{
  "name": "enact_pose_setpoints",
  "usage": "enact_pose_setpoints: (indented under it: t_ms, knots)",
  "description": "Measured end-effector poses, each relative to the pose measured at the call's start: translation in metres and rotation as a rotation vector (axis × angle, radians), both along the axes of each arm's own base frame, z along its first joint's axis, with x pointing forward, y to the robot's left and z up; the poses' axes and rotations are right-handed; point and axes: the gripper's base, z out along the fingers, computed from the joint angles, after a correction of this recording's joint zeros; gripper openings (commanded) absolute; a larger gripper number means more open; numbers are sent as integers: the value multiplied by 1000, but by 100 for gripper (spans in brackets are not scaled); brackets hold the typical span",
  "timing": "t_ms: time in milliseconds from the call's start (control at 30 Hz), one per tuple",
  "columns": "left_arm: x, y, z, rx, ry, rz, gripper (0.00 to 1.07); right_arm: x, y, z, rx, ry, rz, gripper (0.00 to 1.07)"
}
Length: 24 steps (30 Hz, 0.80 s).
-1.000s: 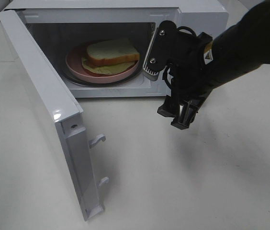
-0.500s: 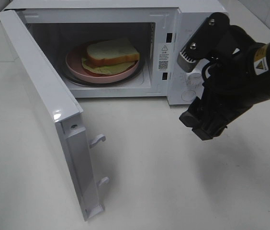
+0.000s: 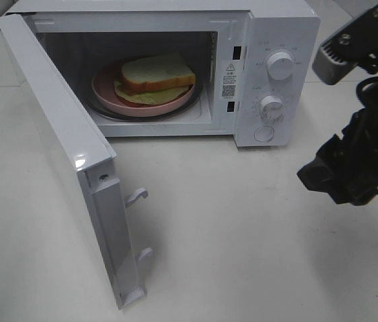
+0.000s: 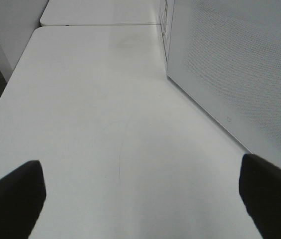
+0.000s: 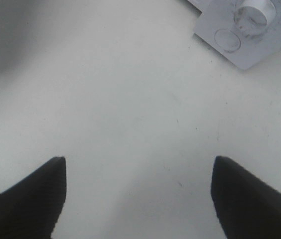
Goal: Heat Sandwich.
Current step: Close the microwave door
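From the high camera we see the sandwich (image 3: 157, 77) on its pink plate (image 3: 105, 90) inside the open microwave (image 3: 283, 27), the right gripper (image 3: 340, 178) beside it. Only our left wrist view shows the left gripper (image 4: 140, 199), spread wide above the table (image 4: 105, 99). Our right wrist view confirms wide jaws holding nothing

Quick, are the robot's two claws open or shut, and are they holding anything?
Left gripper: open, holding nothing.
Right gripper: open, holding nothing.
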Motion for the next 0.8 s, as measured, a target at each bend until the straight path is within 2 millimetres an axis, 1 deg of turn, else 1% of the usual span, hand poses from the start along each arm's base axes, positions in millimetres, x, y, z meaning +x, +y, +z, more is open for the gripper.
enact_pose_setpoints:
  t_ms: [100,133,167,267,300,333,400,433,467,567,600,633,733,767,800]
  knots:
    - [0,0,0,0,0,0,101,-15,-11,12,20,-4,-38,76]
    - [0,0,0,0,0,0,101,-15,-11,12,20,-4,-38,76]
    - [0,0,0,0,0,0,101,-23,-17,18,23,-10,-43,76]
    - [0,0,0,0,0,0,101,-37,-27,27,30,-22,-52,76]
    - [0,0,0,0,0,0,101,-37,-27,27,30,-22,-52,76]
    - [0,0,0,0,0,0,101,-46,-33,31,33,-18,-67,76]
    - [0,0,0,0,0,0,101,-55,-40,34,32,-8,-82,76]
    - [0,0,0,0,0,0,101,-63,-45,37,35,-6,-93,76]
    - [0,0,0,0,0,0,101,-63,-45,37,35,-6,-93,76]
    - [0,0,0,0,0,0,101,-74,-53,40,43,-8,-108,76]
    - [0,0,0,0,0,0,101,-81,-58,41,41,1,-118,76]
    - [0,0,0,0,0,0,101,-81,-58,41,41,1,-118,76]
    - [0,0,0,0,0,0,101,-89,-64,42,35,20,-136,76]
    - [0,0,0,0,0,0,101,-95,-68,42,32,28,-142,76]
    - [0,0,0,0,0,0,101,-95,-68,42,32,28,-142,76]
